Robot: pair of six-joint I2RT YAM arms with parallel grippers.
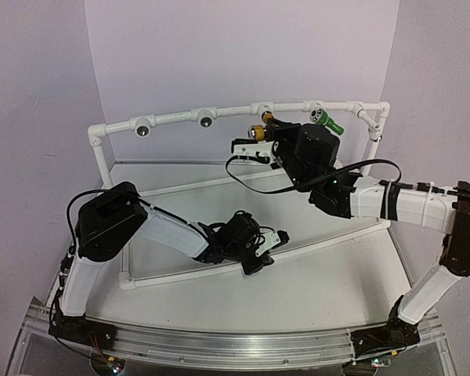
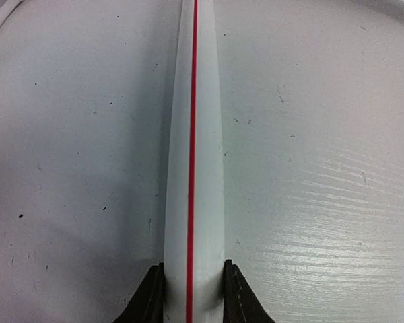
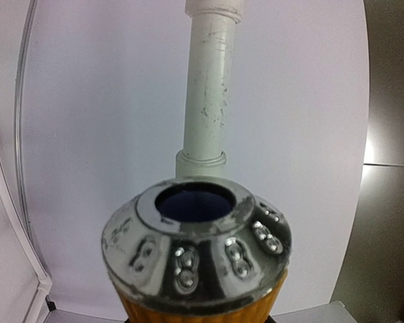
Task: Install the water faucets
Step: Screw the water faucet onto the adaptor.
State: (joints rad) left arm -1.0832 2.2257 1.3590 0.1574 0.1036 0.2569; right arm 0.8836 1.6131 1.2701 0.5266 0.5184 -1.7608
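Left gripper [image 2: 192,270] jaws pinch front pipe [image 2: 203,134], red stripe [image 2: 192,101] down it. Right gripper [image 1: 254,144] clamps yellow faucet [image 3: 195,262] at back rail [image 1: 172,119]. Fingertips cut off in wrist view, thread end hidden. Green faucet [image 1: 327,121] sits on rail, further right.

No readable text, labels, brands, numbers or signs in any view.

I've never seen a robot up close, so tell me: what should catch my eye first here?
The right gripper holds a yellow faucet up at the far top rail of the white pipe frame, and its grey spout end fills the right wrist view. A green faucet sticks out of the same rail, just to the right. Nearer, the left gripper clamps the red-striped low pipe.
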